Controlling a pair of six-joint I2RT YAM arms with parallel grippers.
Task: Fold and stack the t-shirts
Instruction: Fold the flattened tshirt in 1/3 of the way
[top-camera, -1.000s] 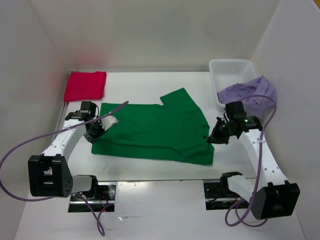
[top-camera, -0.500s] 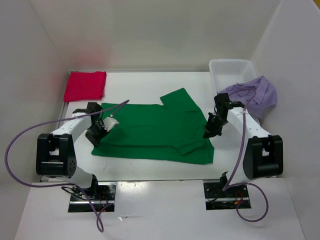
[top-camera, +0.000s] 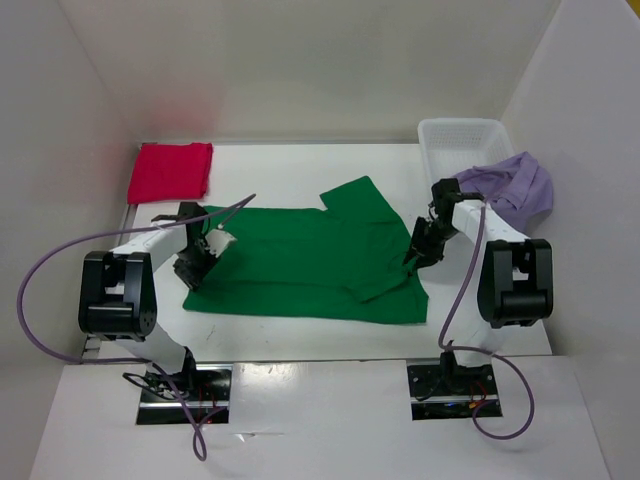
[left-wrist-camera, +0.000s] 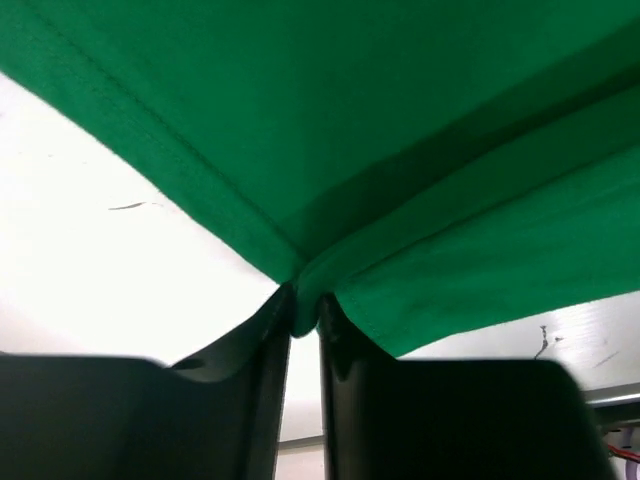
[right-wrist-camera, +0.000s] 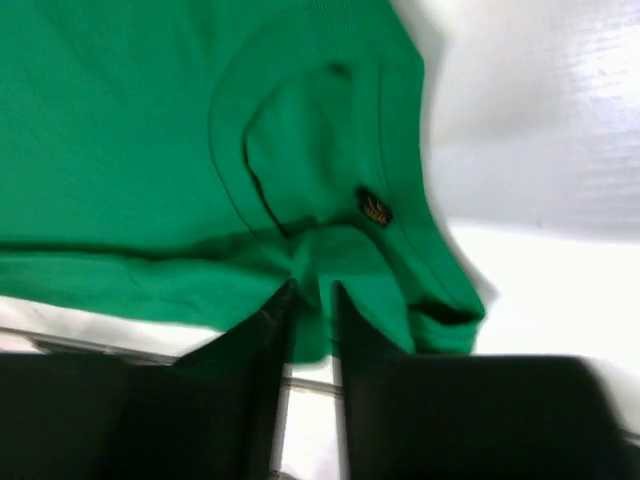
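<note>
One green t-shirt (top-camera: 300, 265) lies spread at the middle of the table (top-camera: 300, 335), left gripper (left-wrist-camera: 305, 298) nipping one side edge in narrow jaws and right gripper empty, partly open above the opposite side, likely to carry the fold; red t-shirt (top-camera: 170, 170) sits folded at the far-left corner.

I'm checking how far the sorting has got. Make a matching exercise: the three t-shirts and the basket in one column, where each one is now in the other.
Things:
1. red t-shirt
2. green t-shirt
3. lavender t-shirt
4. white basket

Places:
A. at the far right corner of the table
B. folded at the far left corner
C. hanging over the basket's edge
D. spread out in the middle, between the two arms

Pairs: 1-B, 2-D, 3-C, 4-A
</note>
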